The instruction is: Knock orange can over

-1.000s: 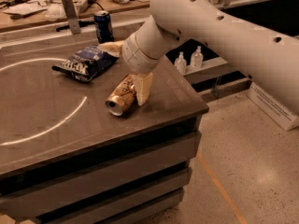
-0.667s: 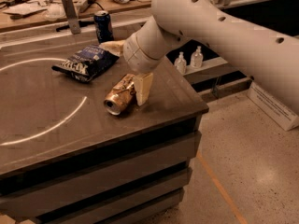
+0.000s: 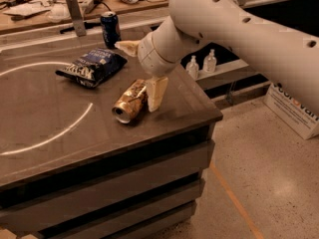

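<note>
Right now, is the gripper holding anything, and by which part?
Nothing is held. The gripper hangs open above the table; the orange can lies tipped beside one jaw.

The tipped can [image 3: 130,102] lies on its side on the table [image 3: 50,113], near the front right corner. The gripper [image 3: 135,76] hangs just behind it, one finger [image 3: 155,92] down against its right side. The bag [image 3: 92,66] lies behind and left of it. The standing can [image 3: 110,29] is behind the bag, near the rear edge.
</note>
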{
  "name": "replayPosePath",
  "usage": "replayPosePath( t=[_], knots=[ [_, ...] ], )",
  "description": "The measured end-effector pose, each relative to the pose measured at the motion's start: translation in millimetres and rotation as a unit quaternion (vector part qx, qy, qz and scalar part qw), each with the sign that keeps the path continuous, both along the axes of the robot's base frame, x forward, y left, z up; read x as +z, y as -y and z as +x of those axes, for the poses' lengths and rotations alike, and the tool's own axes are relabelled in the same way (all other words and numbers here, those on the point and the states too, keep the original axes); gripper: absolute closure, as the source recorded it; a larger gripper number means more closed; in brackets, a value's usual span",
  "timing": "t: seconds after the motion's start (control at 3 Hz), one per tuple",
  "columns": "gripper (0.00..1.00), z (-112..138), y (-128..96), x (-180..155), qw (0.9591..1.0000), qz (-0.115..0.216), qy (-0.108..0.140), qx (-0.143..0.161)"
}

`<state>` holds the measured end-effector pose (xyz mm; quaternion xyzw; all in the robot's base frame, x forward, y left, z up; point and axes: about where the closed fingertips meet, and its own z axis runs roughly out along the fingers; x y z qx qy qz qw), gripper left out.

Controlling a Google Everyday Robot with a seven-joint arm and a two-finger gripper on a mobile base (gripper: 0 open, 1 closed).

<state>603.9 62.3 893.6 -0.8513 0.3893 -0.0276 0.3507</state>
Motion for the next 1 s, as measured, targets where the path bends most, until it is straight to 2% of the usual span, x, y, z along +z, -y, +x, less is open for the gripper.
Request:
replayPosePath(
  t=[0.33,0.67,1.0],
  knots=[
    [0.0,7.2,31.9,8.7,0.9981,-0.001,0.001,-0.062],
    [0.0,18.3,65.8,14.6,0.99,0.014,-0.009,-0.14],
    [0.0,22.8,78.7,15.4,0.977,0.039,-0.041,-0.206]
  ],
)
